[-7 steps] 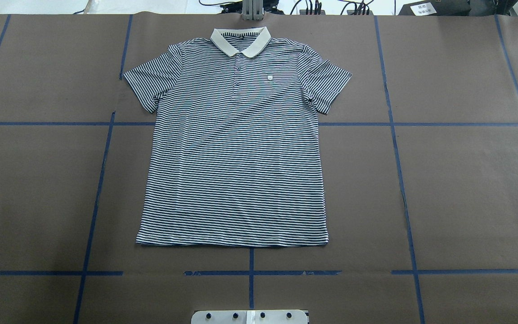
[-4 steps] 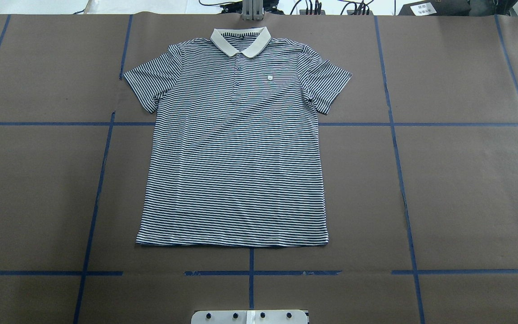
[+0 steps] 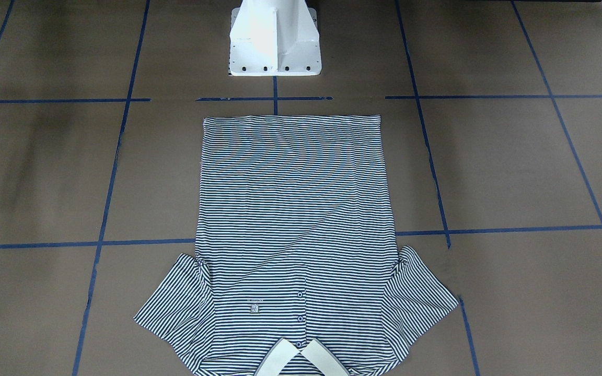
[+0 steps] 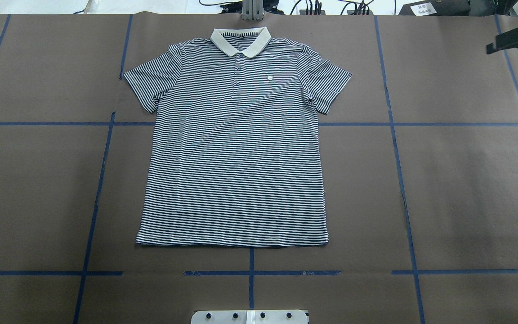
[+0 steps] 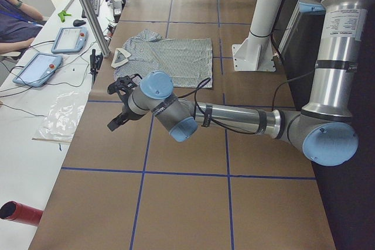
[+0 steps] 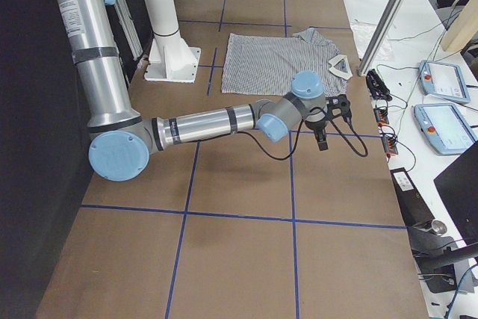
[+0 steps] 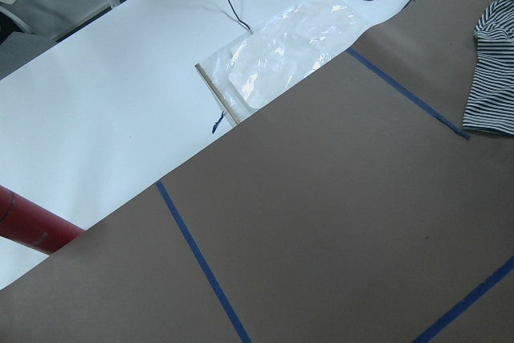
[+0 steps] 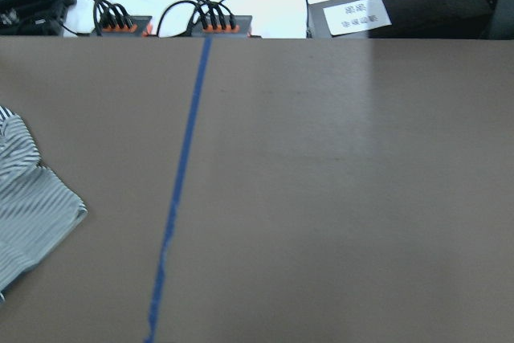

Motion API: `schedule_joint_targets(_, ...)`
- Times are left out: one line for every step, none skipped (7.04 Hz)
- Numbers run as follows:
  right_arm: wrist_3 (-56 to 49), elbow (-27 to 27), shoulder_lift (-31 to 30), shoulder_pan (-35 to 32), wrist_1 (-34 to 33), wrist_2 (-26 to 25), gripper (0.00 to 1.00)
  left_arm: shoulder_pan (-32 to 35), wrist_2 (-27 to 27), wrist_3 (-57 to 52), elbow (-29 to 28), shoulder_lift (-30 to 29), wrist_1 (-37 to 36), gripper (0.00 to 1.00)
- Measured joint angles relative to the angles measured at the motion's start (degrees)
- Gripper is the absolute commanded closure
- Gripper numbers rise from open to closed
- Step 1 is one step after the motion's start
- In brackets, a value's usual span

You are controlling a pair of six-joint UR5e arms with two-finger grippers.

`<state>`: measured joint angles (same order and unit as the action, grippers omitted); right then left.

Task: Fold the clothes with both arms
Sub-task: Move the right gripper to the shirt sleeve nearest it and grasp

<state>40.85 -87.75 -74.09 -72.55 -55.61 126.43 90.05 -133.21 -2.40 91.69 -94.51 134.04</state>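
Likely a robotics lab, tape-gridded table (image 4: 466,189), teach pendants (image 6: 446,81), seated operator (image 5: 13,20)

The left arm (image 5: 234,118) and right arm (image 6: 202,125) are silver-grey tubes joined by rounded grey housings with light blue caps (image 5: 156,84). Black rings band the tubes. Each upright segment carries a white printed label (image 5: 344,24), its text too small to read. A thin black cable (image 6: 277,158) runs along each forearm. The left gripper (image 5: 119,105) and right gripper (image 6: 334,123) are black. The white pedestal (image 3: 275,47) has a flange with dark bolts.

White pedestal (image 3: 274,39) stands on blue-taped table (image 3: 515,167).
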Motion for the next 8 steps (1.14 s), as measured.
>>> schedule_joint_targets(9.5, 2.9, 4.7, 5.8, 2.3, -6.4, 0.18, -0.1, 0.0, 0.0, 0.0, 0.1, 0.4, 0.00)
schedule_joint_targets(17.2, 6.5, 9.2, 10.9, 3.4, -12.8, 0.19, -0.1, 0.0, 0.0, 0.0, 0.2, 0.5, 0.00)
schedule_joint_targets(22.3, 10.1, 12.7, 14.9, 3.8, -18.2, 0.23, -0.1, 0.0, 0.0, 0.1, 0.3, 0.6, 0.00)
schedule_joint_targets(25.9, 14.1, 16.2, 18.1, 4.5, -22.3, 0.23, -0.1, 0.0, 0.1, 0.1, 0.3, 0.6, 0.00)
schedule_joint_targets(28.8, 19.0, 19.4, 20.6, 6.9, -25.3, 0.26, -0.1, 0.0, 0.1, 0.1, 0.3, 0.6, 0.00)
schedule_joint_targets(30.2, 23.5, 21.4, 22.1, 9.9, -27.1, 0.29, -0.1, 0.0, 0.1, 0.1, 0.2, 0.6, 0.00)
schedule_joint_targets(30.6, 25.9, 22.3, 22.8, 11.2, -27.8, 0.31, -0.1, 0.0, 0.1, 0.2, 0.2, 0.6, 0.00)
schedule_joint_targets(30.8, 27.3, 22.7, 23.3, 11.8, -28.3, 0.33, -0.2, 0.0, 0.1, 0.1, 0.2, 0.6, 0.00)
